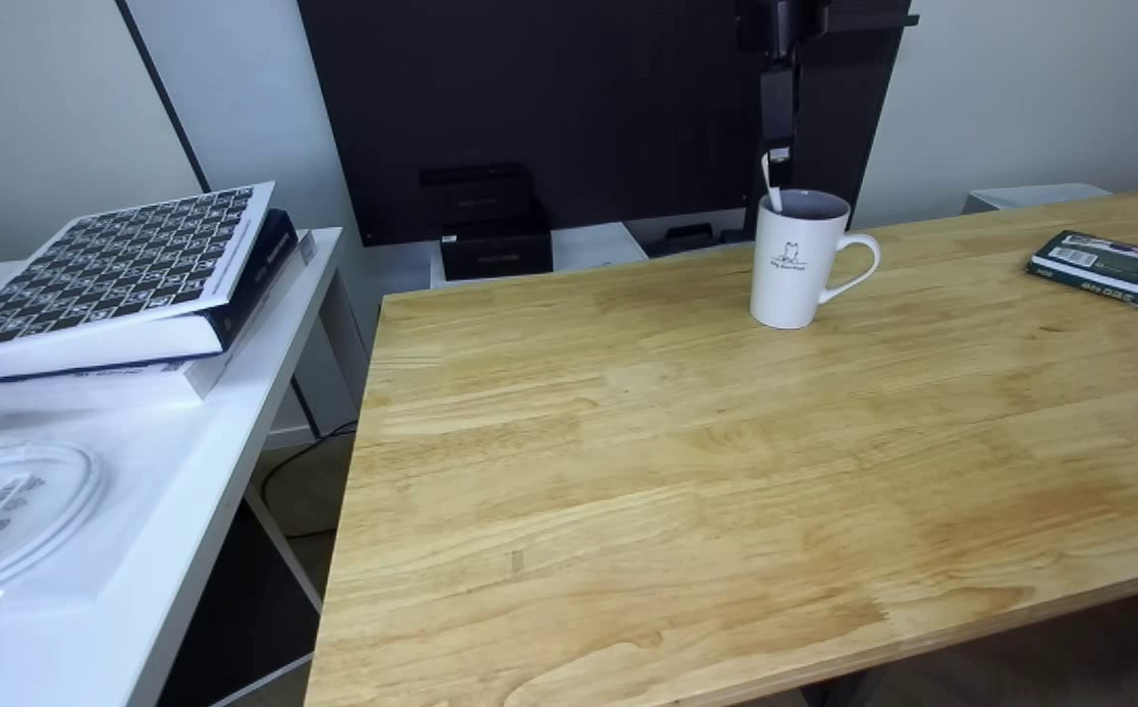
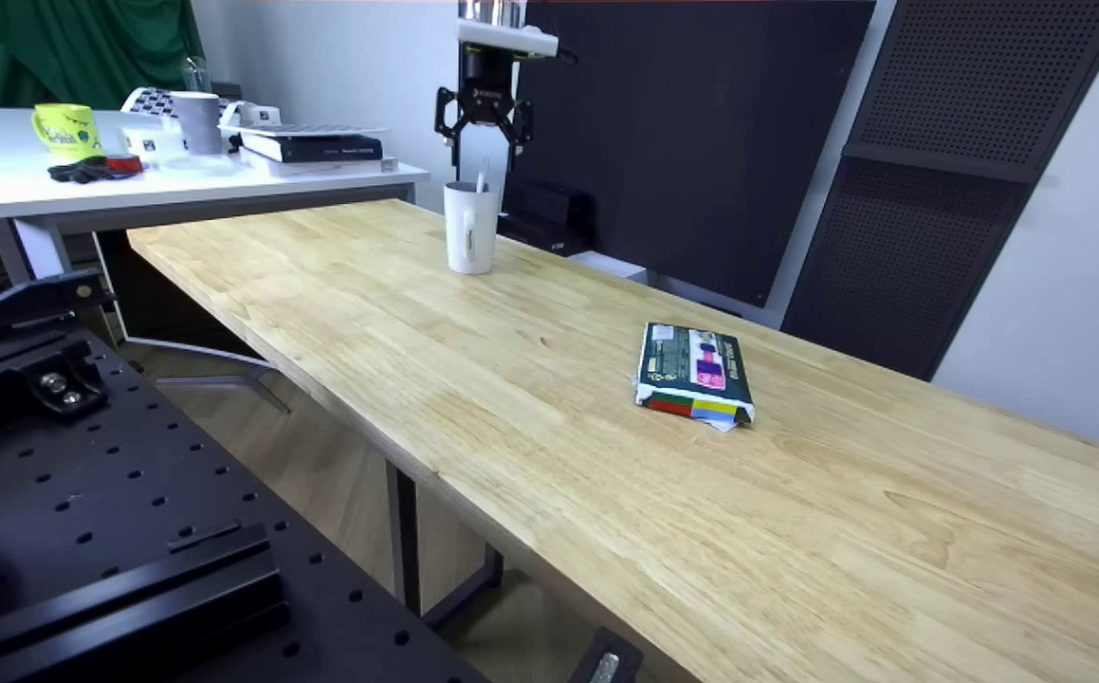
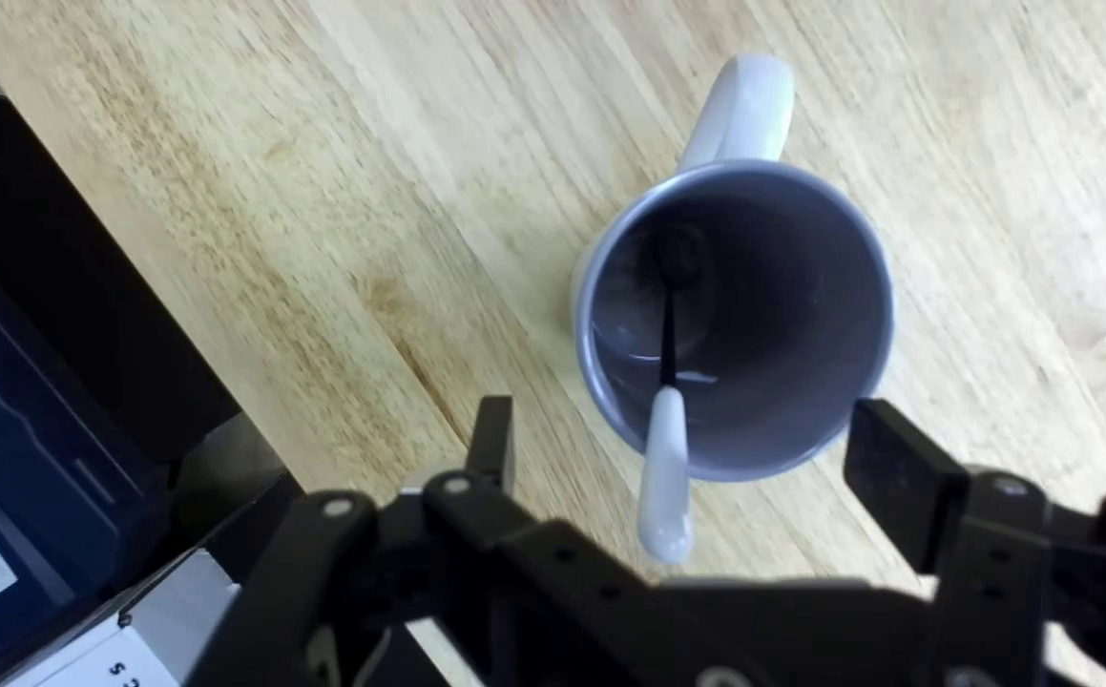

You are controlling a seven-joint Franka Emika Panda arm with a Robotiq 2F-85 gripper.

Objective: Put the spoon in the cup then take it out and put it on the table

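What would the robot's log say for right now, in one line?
gripper: open, above cup, holding nothing; spoon: leaning in cup, sticking out; cup: upright on table; next: maybe grasp spoon

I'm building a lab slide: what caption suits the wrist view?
Jaws open, gripping nothing: the spoon leans in the cup on the table.

Lab, by the look of it.
Robot arm (image 2: 490, 13) at wooden bench (image 2: 549, 398); hole-drilled black plate (image 2: 189, 489) alongside; perforated dark panels (image 2: 971, 95) behind; stacked books (image 1: 132, 270) nearby.
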